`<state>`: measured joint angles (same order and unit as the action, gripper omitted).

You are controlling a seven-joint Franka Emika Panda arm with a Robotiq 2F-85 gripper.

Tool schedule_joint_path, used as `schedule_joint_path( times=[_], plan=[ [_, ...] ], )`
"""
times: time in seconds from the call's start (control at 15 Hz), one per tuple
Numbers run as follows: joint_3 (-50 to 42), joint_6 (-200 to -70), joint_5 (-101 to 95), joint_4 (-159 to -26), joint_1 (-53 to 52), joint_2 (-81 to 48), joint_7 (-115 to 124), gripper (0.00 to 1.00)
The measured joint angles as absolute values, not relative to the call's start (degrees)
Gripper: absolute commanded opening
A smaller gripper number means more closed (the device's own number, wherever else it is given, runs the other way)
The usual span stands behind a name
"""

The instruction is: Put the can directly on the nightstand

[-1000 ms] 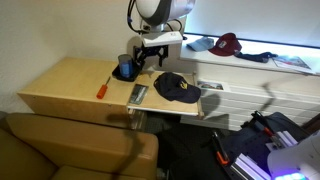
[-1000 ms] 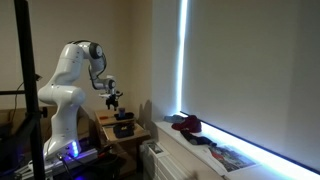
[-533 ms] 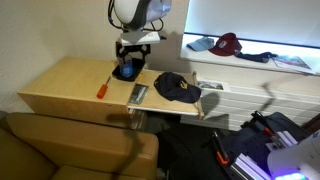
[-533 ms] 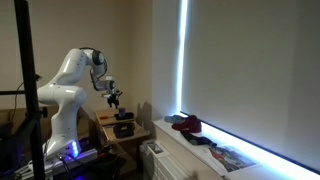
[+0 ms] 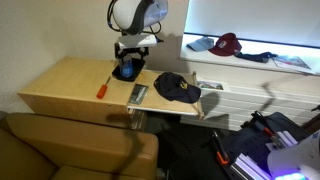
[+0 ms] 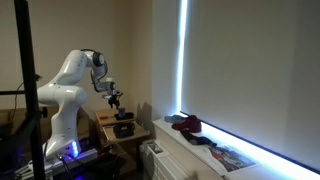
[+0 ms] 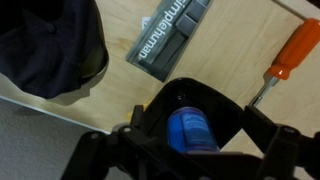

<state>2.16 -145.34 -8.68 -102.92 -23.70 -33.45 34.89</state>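
The can [image 7: 190, 130] is a small blue cylinder standing in a black pad [image 7: 225, 105] on the tan nightstand [image 5: 62, 85]. In an exterior view the can [image 5: 127, 66] stands at the nightstand's back edge. My gripper [image 5: 128, 52] hangs straight above it. In the wrist view the gripper [image 7: 200, 142] is open, with its fingers [image 7: 132, 140] wide on either side of the can and not touching it. The gripper also shows in an exterior view [image 6: 114, 98], small and far off.
A navy cap [image 5: 177, 87] lies at the nightstand's right end, also in the wrist view [image 7: 50, 45]. A dark flat device [image 7: 170, 40] and an orange-handled screwdriver [image 7: 290, 55] lie beside the pad. A brown couch [image 5: 60, 145] is in front. A ledge holds a red cap [image 5: 228, 42].
Over the last second my arm swung left from beside the can to directly above it. Since half a second ago it has barely moved.
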Motion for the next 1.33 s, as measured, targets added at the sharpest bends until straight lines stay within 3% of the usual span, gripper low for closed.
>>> schedule_joint_path(
  times=[1.0,1.07,1.13,1.27,1.33],
  plan=[
    [-5.24,-138.95,-10.11,-69.30,-28.25,-57.29,40.26,1.00],
    [-5.29,-138.17,-10.10,-67.66,-28.23,-58.33,40.97,0.75],
    [-5.31,-137.16,-10.09,-66.08,-28.21,-59.31,41.69,0.73],
    [-5.34,-135.07,-10.06,-63.57,-28.14,-60.90,42.53,0.59],
    [-5.34,-134.27,-9.99,-62.42,-28.08,-61.55,42.95,0.58]
  ],
)
